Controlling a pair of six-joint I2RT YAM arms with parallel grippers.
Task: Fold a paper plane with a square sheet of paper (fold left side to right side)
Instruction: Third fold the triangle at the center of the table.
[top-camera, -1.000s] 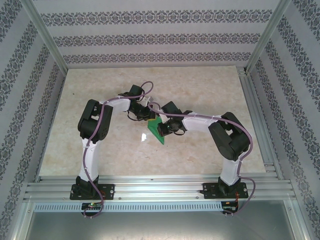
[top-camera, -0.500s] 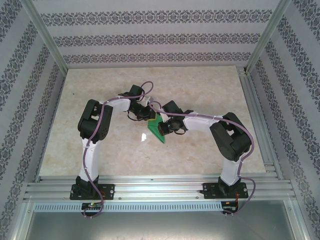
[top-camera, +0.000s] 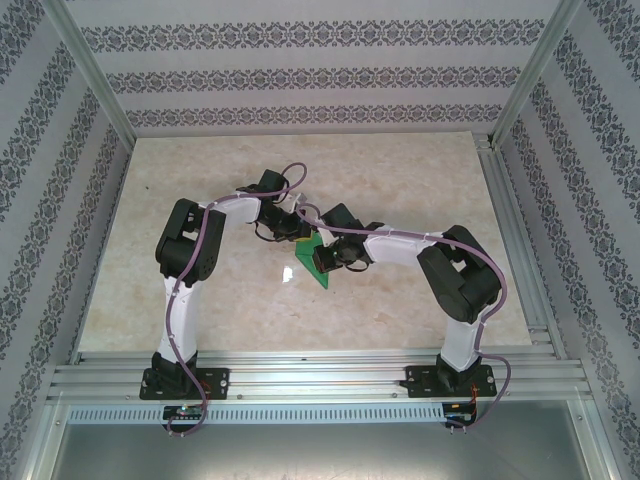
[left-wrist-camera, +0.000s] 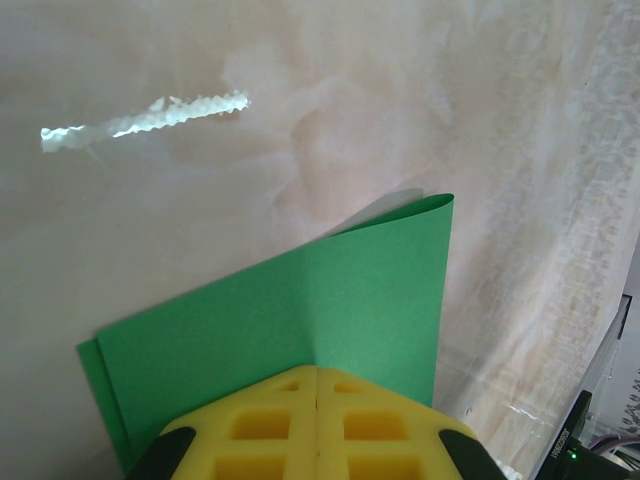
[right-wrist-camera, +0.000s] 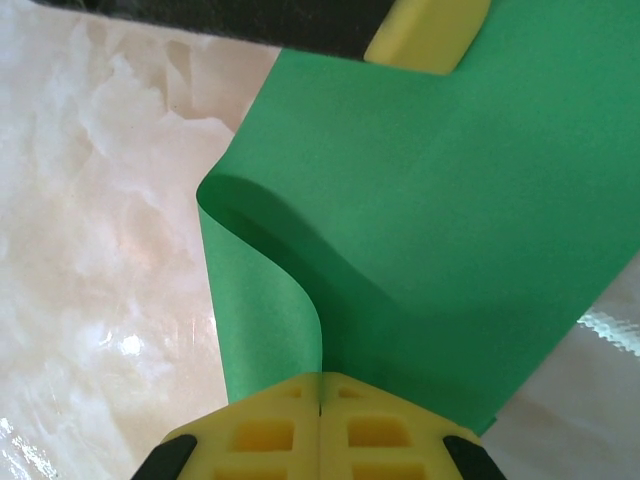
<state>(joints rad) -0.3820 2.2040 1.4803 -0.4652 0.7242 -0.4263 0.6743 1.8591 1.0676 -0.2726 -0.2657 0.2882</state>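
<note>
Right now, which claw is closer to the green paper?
Neither: both are shut on the square sheet of paper. The left gripper pinches one edge, the right gripper another, beside a curl.

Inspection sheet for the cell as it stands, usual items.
Surface: pale marbled tabletop, glossy.
Job's things: green paper partly folded, one flap curled up.
Clutter: jagged white streak, scrap or glare unclear.
End effectors: left end effector shut, tips on paper; right end effector shut on curled flap.
Cables: purple cables along both arms.
Surroundings: patterned walls, aluminium frame.
</note>
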